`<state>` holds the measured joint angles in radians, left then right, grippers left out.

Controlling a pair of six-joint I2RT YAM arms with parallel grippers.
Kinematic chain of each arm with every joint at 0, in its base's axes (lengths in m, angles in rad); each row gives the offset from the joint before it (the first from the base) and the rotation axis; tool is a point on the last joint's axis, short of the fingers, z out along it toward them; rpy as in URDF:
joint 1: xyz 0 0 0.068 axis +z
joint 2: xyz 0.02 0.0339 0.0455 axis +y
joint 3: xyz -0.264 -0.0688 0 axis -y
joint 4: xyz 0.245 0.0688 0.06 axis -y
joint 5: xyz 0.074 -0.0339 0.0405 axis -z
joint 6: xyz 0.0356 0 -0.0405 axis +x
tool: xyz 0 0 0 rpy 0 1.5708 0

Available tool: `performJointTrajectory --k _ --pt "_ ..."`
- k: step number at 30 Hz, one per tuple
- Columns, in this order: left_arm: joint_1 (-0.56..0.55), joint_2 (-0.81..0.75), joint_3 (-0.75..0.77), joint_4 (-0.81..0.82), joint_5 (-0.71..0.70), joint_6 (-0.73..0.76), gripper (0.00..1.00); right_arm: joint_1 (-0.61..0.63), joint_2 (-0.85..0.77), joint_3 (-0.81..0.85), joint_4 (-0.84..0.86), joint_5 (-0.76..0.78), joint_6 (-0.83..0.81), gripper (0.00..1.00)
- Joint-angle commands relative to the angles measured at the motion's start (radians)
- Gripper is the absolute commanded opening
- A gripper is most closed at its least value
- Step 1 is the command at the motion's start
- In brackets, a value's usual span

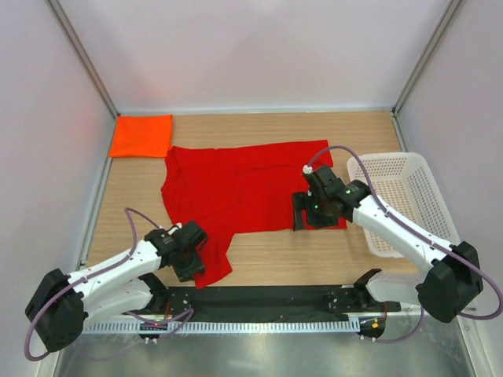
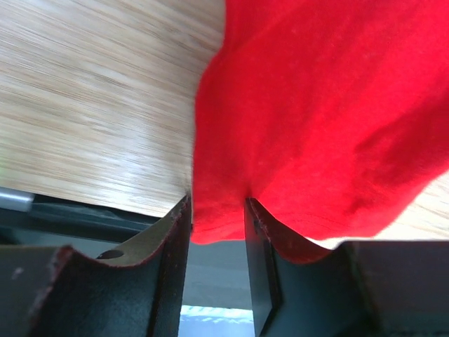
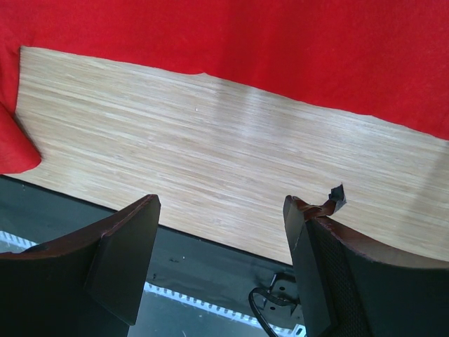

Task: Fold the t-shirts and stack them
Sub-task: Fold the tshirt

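The red t-shirt point(image 1: 244, 184) lies spread over the middle of the wooden table, with one flap trailing toward the near left. My left gripper point(image 1: 192, 259) is closing on the lower edge of that flap; in the left wrist view red cloth point(image 2: 323, 105) fills the gap between the fingertips of the gripper point(image 2: 217, 203). The orange t-shirt point(image 1: 141, 135) sits folded into a flat rectangle at the far left corner. My right gripper point(image 1: 301, 214) hovers at the red shirt's near right edge, jaws wide apart over bare wood point(image 3: 221, 203), with the shirt's hem point(image 3: 280, 49) just beyond and nothing between them.
A white mesh basket point(image 1: 409, 204) stands at the right side of the table, next to the right arm. A black rail point(image 1: 259, 302) runs along the near edge between the arm bases. White walls enclose the table on three sides.
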<state>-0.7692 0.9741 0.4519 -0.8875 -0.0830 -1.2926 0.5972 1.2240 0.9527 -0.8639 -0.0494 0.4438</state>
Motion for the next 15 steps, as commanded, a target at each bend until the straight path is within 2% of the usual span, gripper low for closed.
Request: performJointTrajectory --k 1,4,5,10,15 --pt "-0.004 0.027 -0.051 0.09 0.031 -0.057 0.37 -0.002 0.005 0.001 0.031 0.008 0.018 0.78" --pt "-0.002 0.051 -0.052 0.107 0.022 -0.042 0.29 -0.011 0.025 -0.014 0.032 0.011 0.051 0.76" --pt "-0.002 0.06 -0.045 0.095 0.009 -0.037 0.22 -0.016 0.028 -0.017 0.032 0.008 0.055 0.75" --pt "-0.002 0.051 0.028 -0.019 -0.09 -0.008 0.02 -0.043 0.046 -0.023 0.034 0.005 0.062 0.73" --pt "-0.004 -0.012 0.1 -0.181 -0.165 -0.042 0.0 -0.128 0.086 -0.025 -0.01 0.026 0.058 0.72"
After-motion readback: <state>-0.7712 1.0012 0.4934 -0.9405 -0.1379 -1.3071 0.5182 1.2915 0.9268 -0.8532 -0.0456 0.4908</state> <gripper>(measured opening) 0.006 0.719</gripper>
